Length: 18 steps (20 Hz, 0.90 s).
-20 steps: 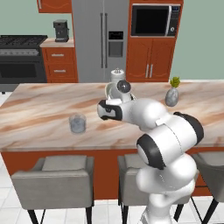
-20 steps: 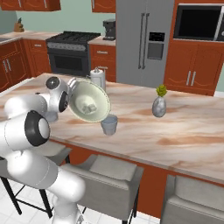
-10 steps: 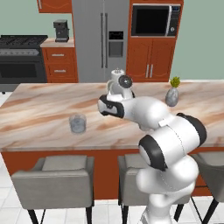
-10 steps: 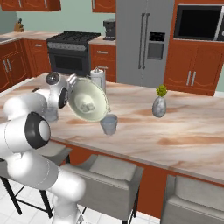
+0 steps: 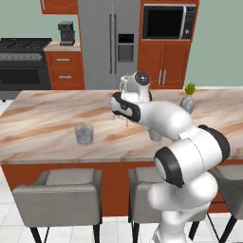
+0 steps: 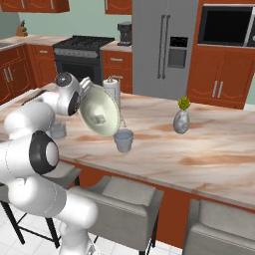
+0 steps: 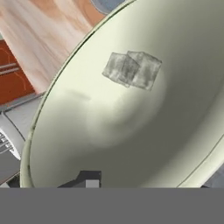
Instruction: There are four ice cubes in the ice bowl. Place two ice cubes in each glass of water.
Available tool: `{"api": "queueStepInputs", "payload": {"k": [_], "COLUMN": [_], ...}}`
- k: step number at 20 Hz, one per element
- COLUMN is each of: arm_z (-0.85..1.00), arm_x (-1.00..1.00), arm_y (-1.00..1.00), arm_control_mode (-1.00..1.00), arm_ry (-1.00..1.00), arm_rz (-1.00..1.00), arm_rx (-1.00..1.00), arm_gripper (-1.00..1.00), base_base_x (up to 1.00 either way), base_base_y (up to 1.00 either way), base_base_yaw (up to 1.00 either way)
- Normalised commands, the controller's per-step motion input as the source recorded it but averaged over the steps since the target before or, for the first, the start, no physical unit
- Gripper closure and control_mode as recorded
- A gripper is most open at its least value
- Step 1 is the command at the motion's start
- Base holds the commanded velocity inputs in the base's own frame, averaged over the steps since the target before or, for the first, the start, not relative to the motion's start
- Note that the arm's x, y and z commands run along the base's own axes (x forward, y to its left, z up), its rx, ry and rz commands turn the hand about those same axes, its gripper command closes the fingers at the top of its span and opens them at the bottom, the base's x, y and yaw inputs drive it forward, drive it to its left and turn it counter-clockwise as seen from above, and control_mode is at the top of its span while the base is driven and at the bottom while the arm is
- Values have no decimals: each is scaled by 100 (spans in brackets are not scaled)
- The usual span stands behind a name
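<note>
A simulated kitchen with a long marble counter (image 6: 209,149); a white arm (image 5: 161,118) reaches over it holding the bowl (image 6: 99,113) up off the counter. In the right base view the bowl is tipped steeply on its edge, its open face turned toward the camera and somewhat downward, its rim running from upper left to lower right, just above a glass (image 6: 123,140) standing on the counter. A second glass (image 6: 58,130) is partly hidden behind the arm there; in the left base view it stands alone at the counter's left (image 5: 84,134), while the first glass and most of the bowl are hidden behind the arm. The gripper (image 7: 89,181) is hard to make out: in the hand view one dark fingertip (image 7: 89,177) shows at the bottom, lying against the bowl's inner wall near the rim, the other finger hidden, so the fingers appear clamped on the bowl's rim. The bowl's far edge is cut off in that view. Two ice cubes (image 7: 132,69) cling side by side, touching, to the bowl's inner wall, well up from the fingertip; any others cannot be made out. A paper towel roll (image 6: 111,89) stands behind the bowl, and a small grey vase (image 6: 181,121) sits well to the right.
</note>
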Motion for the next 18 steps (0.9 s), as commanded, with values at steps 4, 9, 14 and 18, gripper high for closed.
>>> {"api": "queueStepInputs", "payload": {"k": [4,9,14,18], "arm_z": [31,29,27,24], "arm_x": [0,0,0,0], "arm_y": [-25,-27,-30,-31], "arm_control_mode": [-100,-100,-100,-100], "arm_ry": [0,0,-1,-6], "arm_rz": [0,0,0,0], "arm_rx": [0,0,0,0], "arm_gripper": [100,100,100,100], "base_base_x": [0,0,0,0], "base_base_y": [0,0,0,0], "base_base_yaw": [0,0,0,0]}}
